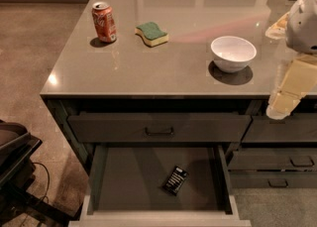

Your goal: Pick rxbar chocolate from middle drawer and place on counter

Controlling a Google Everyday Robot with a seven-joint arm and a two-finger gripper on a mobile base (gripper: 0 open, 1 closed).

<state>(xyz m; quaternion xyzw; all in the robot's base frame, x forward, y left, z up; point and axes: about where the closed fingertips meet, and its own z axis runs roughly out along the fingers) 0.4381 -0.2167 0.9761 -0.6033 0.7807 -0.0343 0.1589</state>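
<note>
The rxbar chocolate (175, 180), a small flat black wrapper with white lettering, lies on the floor of the open middle drawer (101, 176), right of the drawer's centre. The grey-brown counter (168, 67) spreads above it. My gripper (281, 103) hangs at the right edge of the view, over the counter's front right edge. It is above and to the right of the drawer and well apart from the bar, with nothing seen in it.
On the counter stand a red soda can (104, 22), a green-and-yellow sponge (152, 33) and a white bowl (233, 53). A closed top drawer (158, 128) sits above the open one. More closed drawers (277, 164) are to the right. Dark equipment (15, 161) stands at the lower left.
</note>
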